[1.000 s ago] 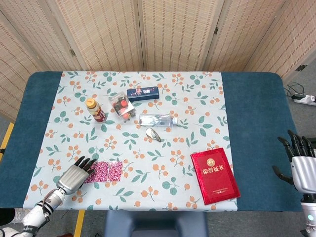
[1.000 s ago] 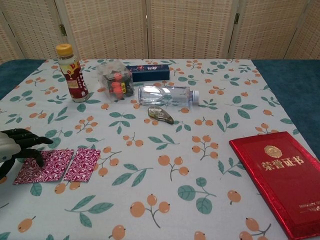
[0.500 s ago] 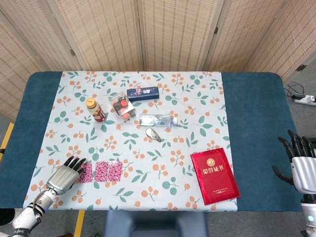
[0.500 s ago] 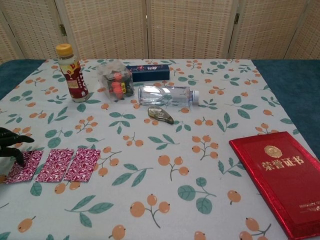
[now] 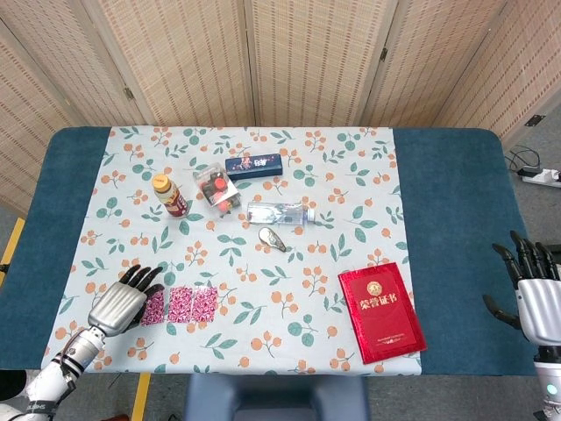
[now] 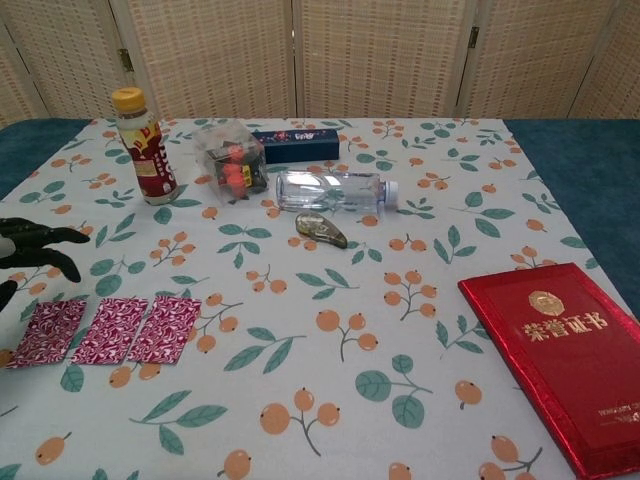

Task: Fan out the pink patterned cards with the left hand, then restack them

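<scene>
Since a moment ago the left hand [image 5: 117,303] has lifted off the pink patterned cards [image 6: 108,329] — now a three-card row at the table's [image 5: 456,219] near-left edge — fingers [image 6: 52,236] spread, empty; thin, light and probably slick, the cards look best gathered by sliding from the outer edges.

My left hand [image 5: 118,303] sits just left of the cards [image 5: 180,305], which lie side by side. Far right lies the booklet [image 5: 381,313]; bottles [image 5: 280,212] lie behind.
</scene>
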